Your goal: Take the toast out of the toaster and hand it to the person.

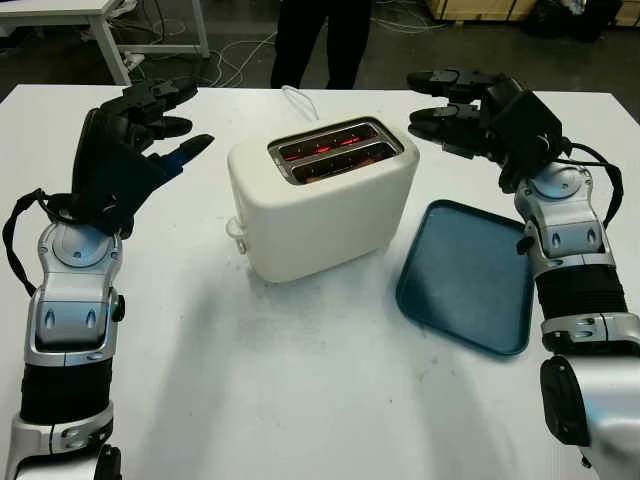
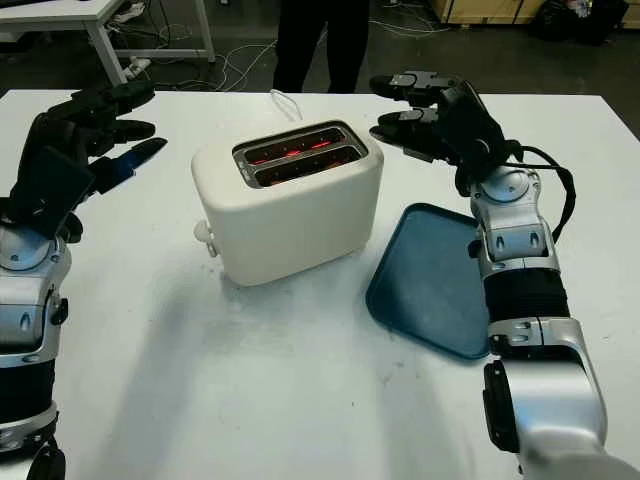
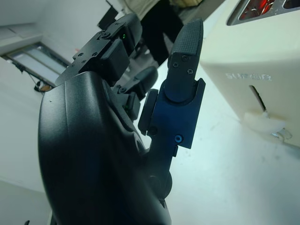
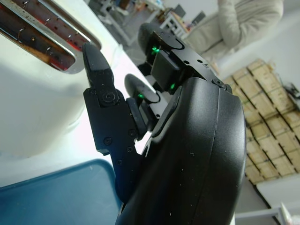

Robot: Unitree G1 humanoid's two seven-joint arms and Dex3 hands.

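Toast (image 1: 335,163) apparently low in glowing toaster (image 1: 320,200)

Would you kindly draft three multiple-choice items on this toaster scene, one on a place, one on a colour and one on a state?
1. Where does the tray lie relative to the toaster?
A. on the robot's right of it
B. on the robot's left of it
C. on top of it

2. What colour is the tray?
A. red
B. dark blue
C. yellow

3. What is the state of the toaster's slots?
A. covered by a lid
B. dark and cold
C. glowing red inside

Answers:
1. A, since the tray sits on the table beside the toaster, below the right robot hand.
2. B, as both eye views show a dark blue tray.
3. C, as red light shows in both slots; the left robot hand and the right one are open and hold nothing.
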